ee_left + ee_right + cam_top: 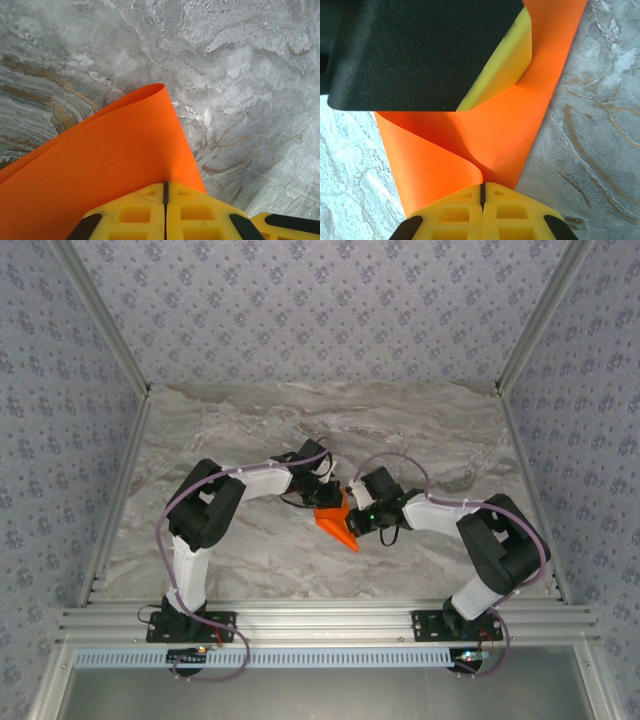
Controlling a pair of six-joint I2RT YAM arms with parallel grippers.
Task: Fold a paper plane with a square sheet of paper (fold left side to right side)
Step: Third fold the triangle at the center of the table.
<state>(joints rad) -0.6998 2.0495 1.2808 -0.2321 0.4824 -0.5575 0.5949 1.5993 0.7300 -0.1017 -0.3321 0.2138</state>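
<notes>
Reaching in from both sides, elbows flared outward, wrists nearly meeting mid-table. Pinching the sheet of paper (336, 524) with left gripper (165, 187) and right gripper (482, 188), jaws fully together on both, tips just beside each other.

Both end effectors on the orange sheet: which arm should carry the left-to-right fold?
Right, likely. The left end effector is shut on the sheet of paper where it curls up, holding still; the right end effector, also shut on it, can sweep across.
</notes>
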